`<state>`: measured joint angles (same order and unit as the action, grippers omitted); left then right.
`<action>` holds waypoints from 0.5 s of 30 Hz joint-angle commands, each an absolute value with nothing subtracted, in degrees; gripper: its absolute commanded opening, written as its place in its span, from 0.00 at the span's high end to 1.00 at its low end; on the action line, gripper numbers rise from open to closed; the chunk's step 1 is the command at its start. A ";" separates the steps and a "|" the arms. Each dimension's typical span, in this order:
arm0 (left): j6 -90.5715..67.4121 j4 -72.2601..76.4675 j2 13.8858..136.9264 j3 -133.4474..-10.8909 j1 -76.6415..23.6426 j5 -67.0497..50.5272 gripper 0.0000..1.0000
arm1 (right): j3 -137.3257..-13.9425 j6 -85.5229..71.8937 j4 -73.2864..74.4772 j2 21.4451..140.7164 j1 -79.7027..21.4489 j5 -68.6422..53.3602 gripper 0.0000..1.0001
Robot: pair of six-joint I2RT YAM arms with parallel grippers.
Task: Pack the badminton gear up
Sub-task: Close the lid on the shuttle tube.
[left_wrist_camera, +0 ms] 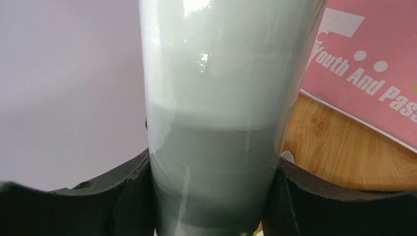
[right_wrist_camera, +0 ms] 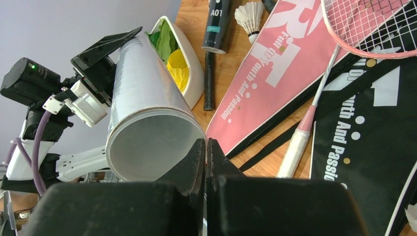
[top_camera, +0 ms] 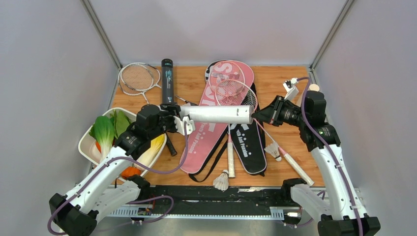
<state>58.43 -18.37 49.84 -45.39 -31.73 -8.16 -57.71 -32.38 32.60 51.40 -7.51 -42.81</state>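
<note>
Two arms meet over the pink bag (top_camera: pixel 201 145). The left gripper (top_camera: pixel 183 122) is clamped on the white tube (top_camera: pixel 219 114), held level above the table with its open mouth facing right. The right gripper (top_camera: pixel 254 116) sits at that rim, fingers pressed together, nothing visible between them. Best play: hold the tube steady, fetch a shuttlecock (top_camera: pixel 273 150), feed it cork first.

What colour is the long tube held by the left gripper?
White; the long cylindrical tube shows best in the top external view.

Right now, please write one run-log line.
left gripper: shut on white tube, held level | right gripper: shut, at tube's open end
</note>
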 commanded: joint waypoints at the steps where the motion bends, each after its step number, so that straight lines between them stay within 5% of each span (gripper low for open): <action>1: 56.35 -14.40 48.97 -48.56 -31.84 -11.13 0.80 | -59.50 -31.02 33.27 51.65 -7.91 -39.54 1.00; 15: 60.33 -13.93 49.14 -47.89 -31.88 -13.73 0.81 | -58.64 -26.30 34.03 52.91 -8.01 -48.40 1.00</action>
